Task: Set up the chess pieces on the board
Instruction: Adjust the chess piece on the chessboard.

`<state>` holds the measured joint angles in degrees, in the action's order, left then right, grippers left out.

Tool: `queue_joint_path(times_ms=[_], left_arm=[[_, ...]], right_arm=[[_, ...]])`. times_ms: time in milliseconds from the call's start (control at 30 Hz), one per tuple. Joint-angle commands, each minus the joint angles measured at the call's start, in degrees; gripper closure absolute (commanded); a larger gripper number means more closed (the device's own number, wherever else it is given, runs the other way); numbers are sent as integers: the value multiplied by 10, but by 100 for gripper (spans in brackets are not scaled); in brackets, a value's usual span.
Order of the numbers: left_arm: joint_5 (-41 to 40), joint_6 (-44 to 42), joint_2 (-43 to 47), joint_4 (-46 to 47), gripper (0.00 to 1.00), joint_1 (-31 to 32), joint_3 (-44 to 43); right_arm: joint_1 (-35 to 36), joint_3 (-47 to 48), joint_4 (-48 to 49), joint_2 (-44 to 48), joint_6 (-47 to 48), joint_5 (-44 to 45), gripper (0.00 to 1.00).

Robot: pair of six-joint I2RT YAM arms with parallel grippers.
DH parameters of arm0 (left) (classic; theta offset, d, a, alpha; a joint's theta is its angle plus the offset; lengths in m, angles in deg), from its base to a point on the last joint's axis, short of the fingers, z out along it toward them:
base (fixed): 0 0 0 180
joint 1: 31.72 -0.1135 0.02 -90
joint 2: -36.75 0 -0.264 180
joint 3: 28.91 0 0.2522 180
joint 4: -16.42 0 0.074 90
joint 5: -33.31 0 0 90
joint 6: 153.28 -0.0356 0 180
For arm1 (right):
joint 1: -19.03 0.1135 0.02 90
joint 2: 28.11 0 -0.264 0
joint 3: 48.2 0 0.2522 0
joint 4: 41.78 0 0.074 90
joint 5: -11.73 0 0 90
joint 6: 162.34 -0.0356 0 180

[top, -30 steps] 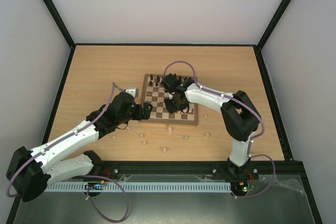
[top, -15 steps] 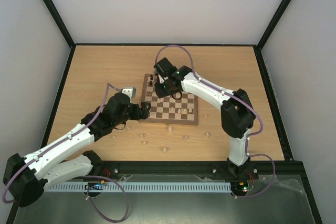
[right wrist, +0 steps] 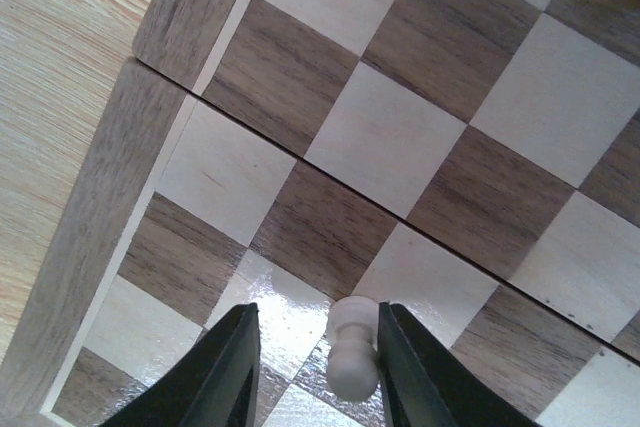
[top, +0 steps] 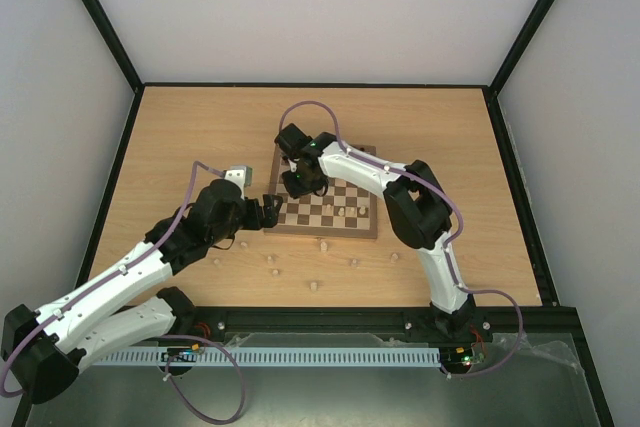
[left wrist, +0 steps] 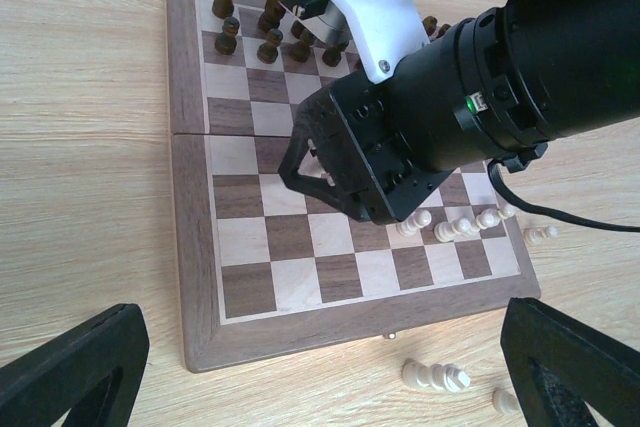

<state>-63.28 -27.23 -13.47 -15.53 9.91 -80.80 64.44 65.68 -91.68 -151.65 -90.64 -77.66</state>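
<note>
Light-wood tabletop (top: 200,127) enclosed by white walls (top: 330,17) and black frame bars (top: 100,17). Near its middle, board (top: 330,232), brown-bordered, checked dark and cream, lying flat.

Over the squares beside the board's left edge, close to the fold seam: right gripper (right wrist: 315,357), jaws narrowly parted around one pale pawn (right wrist: 352,347). Pawn touching one finger (right wrist: 405,372), clear of the other; bracketed, not clamped. Pawn's base visible in the right wrist view; standing or lifted, not discernible.

Dark pieces (left wrist: 229,32) upright on the two far rows, several masked by the right arm (top: 400,187); full count not recoverable. Only slivers of them at the top edge of the right wrist view.

Pale pieces (left wrist: 450,229) in a short row on the near right squares, partly behind the black wrist body.

Loose pale pieces (top: 314,285) scattered on the tabletop between the board's near edge and the arm bases, at least one lying on its side; too small from overhead for naming by type.

Left gripper (left wrist: 320,312) just off the board's near-left corner, jaws at full spread, empty; only two dark fingertips visible in the lower corners of the left wrist view. Height above the tabletop not discernible.
</note>
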Motion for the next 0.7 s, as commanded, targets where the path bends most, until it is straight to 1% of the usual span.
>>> queue_joint_path(times_ms=[0, 200, 267, 533, 667], left_arm=[[-12, 0, 8, -12, 0, 1, 8], [-12, -3, 5, -9, 1, 1, 8], [-11, -4, 4, -8, 1, 1, 8], [-6, -4, 0, -2, 0, 1, 12], [-4, -4, -3, 3, 0, 1, 13]], right_arm=[[3, 19, -43, -9, 3, 17, 74], [4, -7, -41, 6, 0, 31, 89], [6, -23, -39, 18, -2, 35, 92], [15, -91, -32, 86, -9, 47, 93], [19, -123, -30, 99, -11, 48, 93]])
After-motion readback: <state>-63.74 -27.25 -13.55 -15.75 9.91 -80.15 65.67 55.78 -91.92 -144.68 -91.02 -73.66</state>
